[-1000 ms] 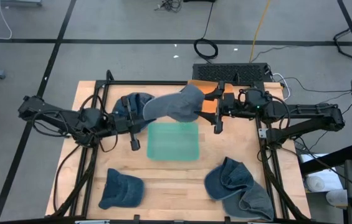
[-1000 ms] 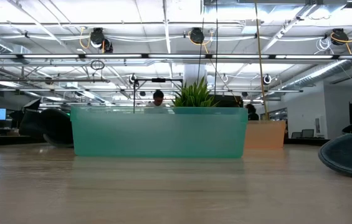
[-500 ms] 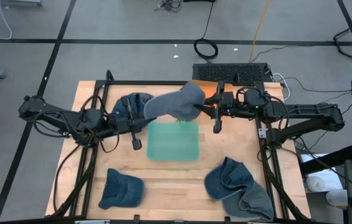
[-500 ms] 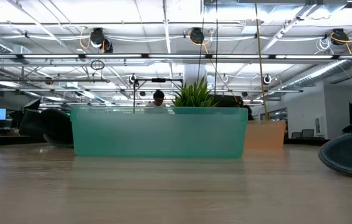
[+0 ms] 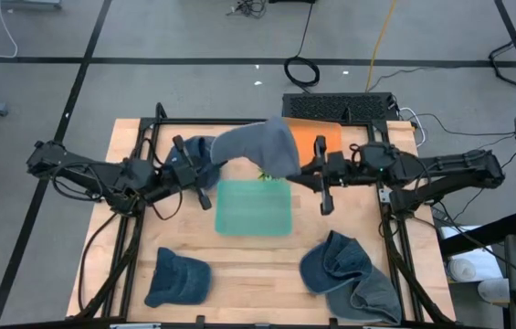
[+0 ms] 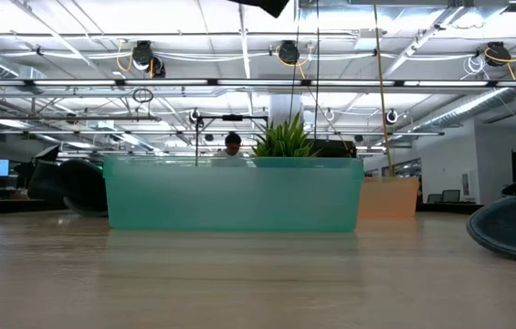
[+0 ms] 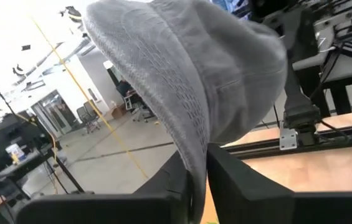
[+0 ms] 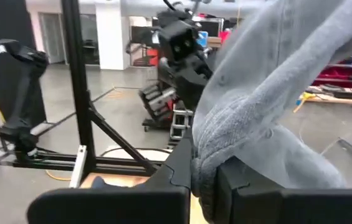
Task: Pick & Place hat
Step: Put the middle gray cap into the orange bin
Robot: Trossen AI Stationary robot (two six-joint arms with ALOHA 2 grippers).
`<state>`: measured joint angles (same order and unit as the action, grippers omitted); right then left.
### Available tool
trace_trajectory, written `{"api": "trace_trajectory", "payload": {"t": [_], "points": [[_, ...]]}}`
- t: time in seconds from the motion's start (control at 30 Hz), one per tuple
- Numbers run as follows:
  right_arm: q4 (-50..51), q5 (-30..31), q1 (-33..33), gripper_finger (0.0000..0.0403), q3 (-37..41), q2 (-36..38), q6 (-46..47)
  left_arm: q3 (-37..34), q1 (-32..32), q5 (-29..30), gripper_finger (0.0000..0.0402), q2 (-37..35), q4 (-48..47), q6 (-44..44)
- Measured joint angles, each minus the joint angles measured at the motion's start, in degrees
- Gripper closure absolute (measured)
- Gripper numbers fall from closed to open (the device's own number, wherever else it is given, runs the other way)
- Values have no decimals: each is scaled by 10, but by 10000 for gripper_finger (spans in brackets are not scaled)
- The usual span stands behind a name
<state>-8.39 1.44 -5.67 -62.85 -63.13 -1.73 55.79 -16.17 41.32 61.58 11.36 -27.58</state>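
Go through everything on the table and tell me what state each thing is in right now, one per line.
Grey hat: held up in the air over the table, pinched at one end.
Left gripper: starting to open around the grey hat.
Right gripper: shut on the grey hat.
Green bin: upright, open-topped; contents not clear.
Blue hat: lying on the table, untouched.
Blue hat pile: crumpled on the table.

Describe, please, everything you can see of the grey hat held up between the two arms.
The grey hat is soft knitted-looking fabric, slumped and folded. It hangs in the air above the far edge of the green bin. The right gripper has its jaws shut on its edge, and the left gripper is starting to open at the opposite side.
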Motion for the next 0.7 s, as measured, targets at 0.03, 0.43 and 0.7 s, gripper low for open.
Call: {"api": "trace_trajectory", "payload": {"t": [0.03,0.43,0.7], "points": [[-2,0,-4,393,0,4,-3,0,0,0,346,0,-6,11],[30,158,-31,393,0,112,12,0,0,12,251,-15,-153,132],[111,353,-26,393,0,164,41,0,0,8,207,-18,-159,134]]}}
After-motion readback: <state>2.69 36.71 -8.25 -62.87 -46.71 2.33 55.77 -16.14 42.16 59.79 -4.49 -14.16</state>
